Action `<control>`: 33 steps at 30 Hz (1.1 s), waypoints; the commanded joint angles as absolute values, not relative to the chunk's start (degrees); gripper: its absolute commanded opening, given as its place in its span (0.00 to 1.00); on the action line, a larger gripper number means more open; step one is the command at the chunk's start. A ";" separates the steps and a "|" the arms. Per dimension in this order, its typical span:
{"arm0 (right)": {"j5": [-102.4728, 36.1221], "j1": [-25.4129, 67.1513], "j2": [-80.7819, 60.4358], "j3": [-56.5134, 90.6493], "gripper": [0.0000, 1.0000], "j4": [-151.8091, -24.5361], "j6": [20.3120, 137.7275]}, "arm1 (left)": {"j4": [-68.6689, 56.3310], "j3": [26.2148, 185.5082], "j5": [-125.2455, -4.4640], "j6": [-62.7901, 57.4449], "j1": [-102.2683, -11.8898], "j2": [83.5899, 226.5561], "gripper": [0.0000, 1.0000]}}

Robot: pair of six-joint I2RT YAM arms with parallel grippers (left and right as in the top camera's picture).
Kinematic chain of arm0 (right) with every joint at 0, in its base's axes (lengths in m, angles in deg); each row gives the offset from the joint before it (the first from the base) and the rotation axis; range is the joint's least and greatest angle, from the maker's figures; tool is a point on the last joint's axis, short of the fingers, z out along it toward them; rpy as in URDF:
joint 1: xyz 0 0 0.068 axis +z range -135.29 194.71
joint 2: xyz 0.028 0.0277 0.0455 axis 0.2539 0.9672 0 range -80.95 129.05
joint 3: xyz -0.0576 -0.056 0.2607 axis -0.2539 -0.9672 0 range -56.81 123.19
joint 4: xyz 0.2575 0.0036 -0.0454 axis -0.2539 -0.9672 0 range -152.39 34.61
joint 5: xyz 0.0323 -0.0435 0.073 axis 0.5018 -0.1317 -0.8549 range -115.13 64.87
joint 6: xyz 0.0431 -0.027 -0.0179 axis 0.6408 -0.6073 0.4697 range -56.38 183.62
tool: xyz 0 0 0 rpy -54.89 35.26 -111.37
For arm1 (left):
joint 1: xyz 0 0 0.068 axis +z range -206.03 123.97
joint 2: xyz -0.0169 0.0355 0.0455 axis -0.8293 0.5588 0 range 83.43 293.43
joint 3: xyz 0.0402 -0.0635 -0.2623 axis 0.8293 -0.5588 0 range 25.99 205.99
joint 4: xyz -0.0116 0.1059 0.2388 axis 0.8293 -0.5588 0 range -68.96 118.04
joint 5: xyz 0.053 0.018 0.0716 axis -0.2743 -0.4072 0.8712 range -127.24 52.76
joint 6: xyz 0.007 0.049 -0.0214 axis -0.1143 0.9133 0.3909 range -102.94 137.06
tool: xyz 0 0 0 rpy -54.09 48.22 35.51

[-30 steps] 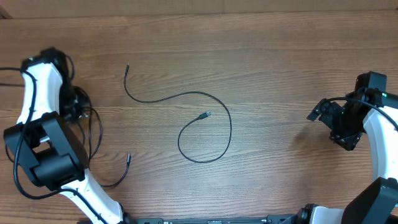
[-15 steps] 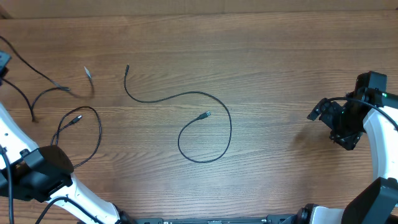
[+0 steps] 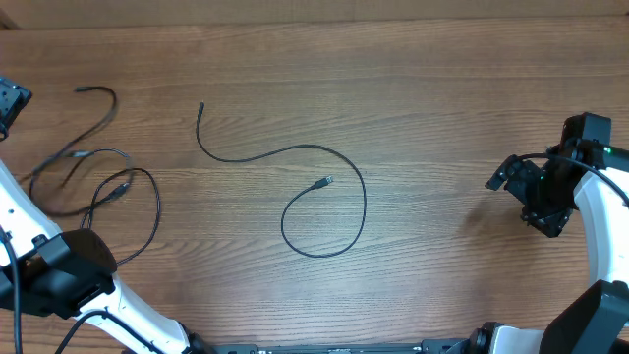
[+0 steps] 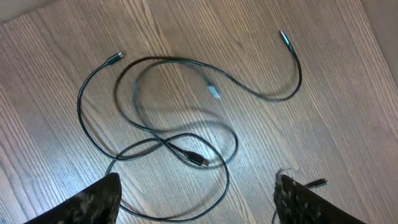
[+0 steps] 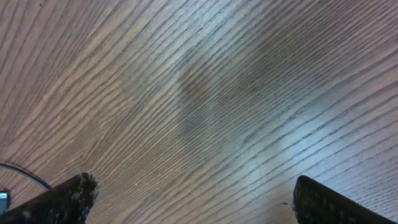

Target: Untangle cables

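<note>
A long thin black cable (image 3: pixel 295 147) lies alone in the middle of the brown wood-grain table (image 3: pixel 442 79). It runs from a small dark plug at its far-left end in an S-curve to the right, then bends back into an open loop that ends in a pale-tipped plug near the middle of the curve. The cord does not cross itself.

Well apart from it, at the left edge of the table, a loose tangle of thin black cables (image 3: pixel 157 202) sprawls flat on the wood. From the left wrist camera the strands cross one another in several places, with plug ends splayed outward. One strand and its plug are blurred, and the number of cords in the heap cannot be told.

The left gripper (image 4: pixel 198 186) hangs above this tangle, its two dark fingers (image 4: pixel 99 199) spread wide at the bottom corners of that view. Nothing is between them and neither touches a cord. The white and black left arm (image 3: pixel 69 270) fills the near-left corner of the overhead view.

At the right side of the table, well apart from every cable, the right gripper (image 5: pixel 196 193) also stands wide open and empty, with only bare wood grain under its fingers (image 5: pixel 71 196).
</note>
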State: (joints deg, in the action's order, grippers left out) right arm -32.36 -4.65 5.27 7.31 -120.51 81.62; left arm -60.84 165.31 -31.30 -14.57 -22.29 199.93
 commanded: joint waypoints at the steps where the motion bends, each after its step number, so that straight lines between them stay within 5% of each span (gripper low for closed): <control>1: -32.31 -4.36 5.23 7.27 1.00 -120.23 81.80 | -61.52 165.84 -32.27 -15.10 -22.73 199.78 0.79; 16: -32.31 -4.36 5.23 7.27 1.00 -120.25 81.80 | -64.87 165.84 -34.36 -13.72 -30.29 199.78 0.85; 33: -32.31 -4.36 5.23 7.27 1.00 -120.27 81.80 | -62.64 165.07 -43.41 8.55 -63.34 200.33 1.00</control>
State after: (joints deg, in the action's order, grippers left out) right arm -32.36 -4.65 5.27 7.31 -120.55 81.60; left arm -62.59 165.31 -41.38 2.23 -59.71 199.93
